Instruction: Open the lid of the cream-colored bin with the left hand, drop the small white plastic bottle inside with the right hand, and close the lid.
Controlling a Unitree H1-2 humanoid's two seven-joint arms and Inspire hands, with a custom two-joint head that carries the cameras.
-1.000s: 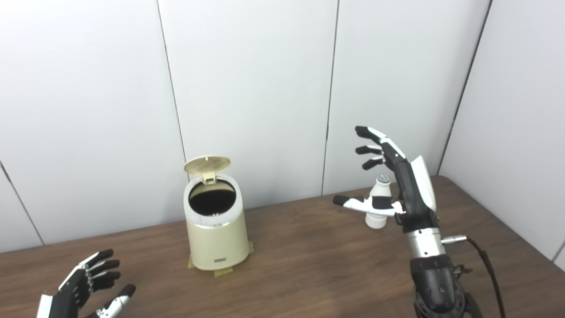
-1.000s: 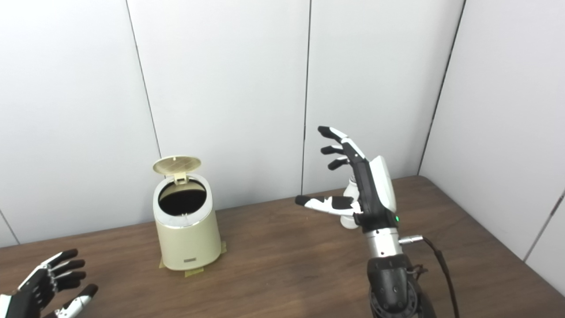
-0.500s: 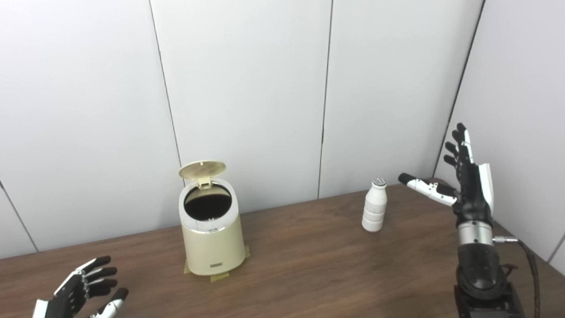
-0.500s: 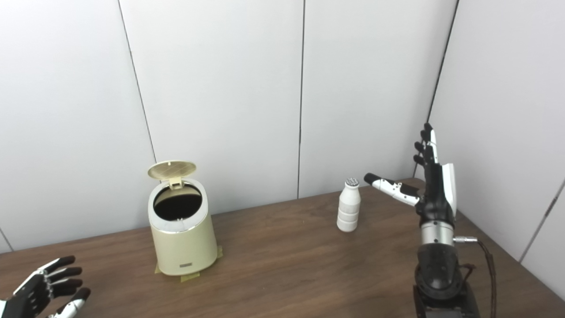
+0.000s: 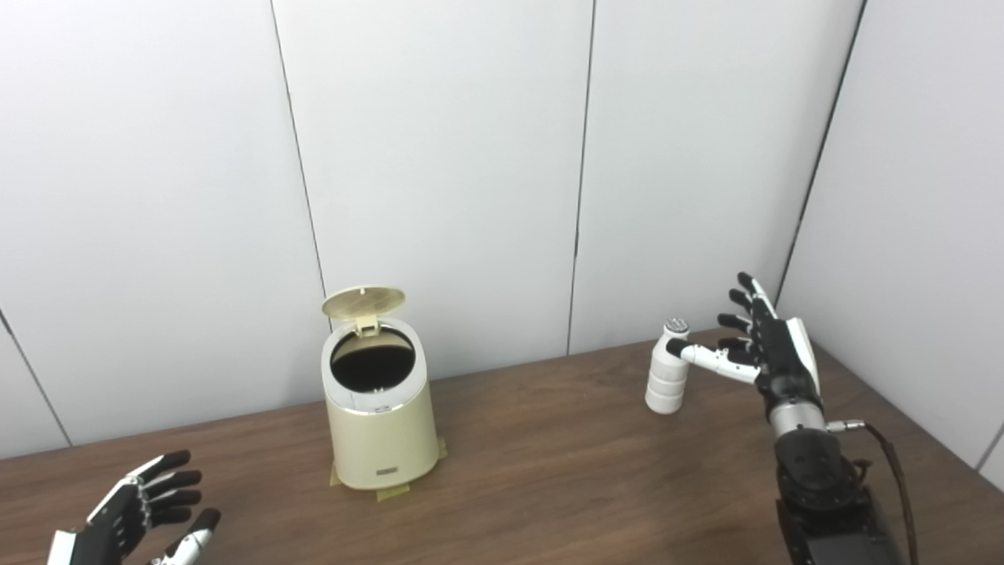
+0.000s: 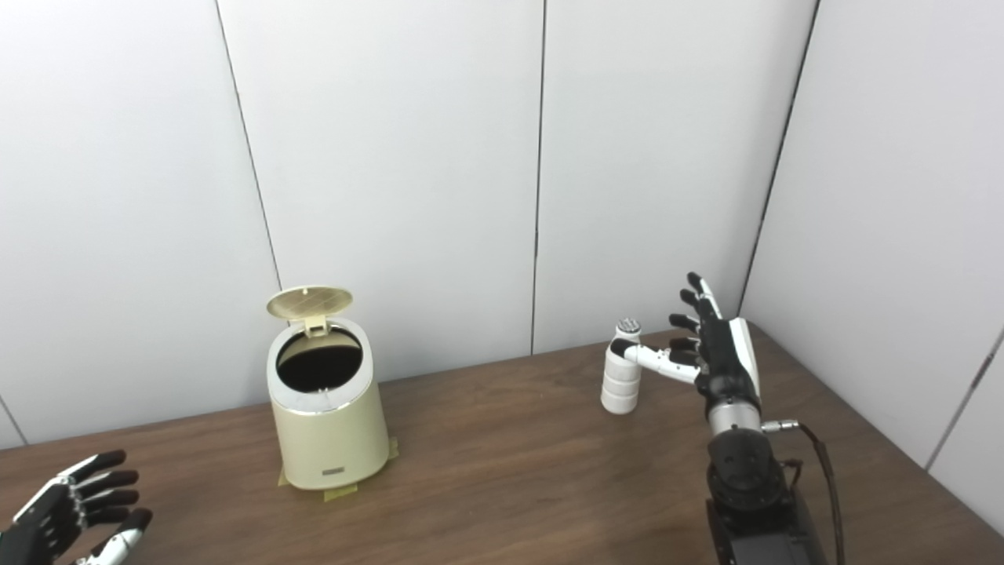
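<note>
The cream-colored bin [image 5: 382, 428] stands on the brown table, left of middle, with its round lid [image 5: 363, 301] tipped up at the back and the dark inside showing. A small white plastic bottle [image 5: 667, 377] stands upright at the back right. My right hand [image 5: 765, 353] is open just right of the bottle, fingers spread, thumb reaching in front of the bottle's neck; I cannot tell whether it touches. My left hand [image 5: 137, 514] rests open low at the front left corner, far from the bin.
Tape patches [image 5: 388, 493] show under the bin's base. White wall panels [image 5: 439, 157] rise right behind the table, and a side wall [image 5: 925, 235] closes the right. The table's right edge [image 5: 910, 408] runs close to my right arm, which trails a cable [image 5: 894, 463].
My right hand swung out to the right past the bottle, then dropped lower and came back in beside it with the thumb in front. The left hand stays low. The camera shifted slightly.
</note>
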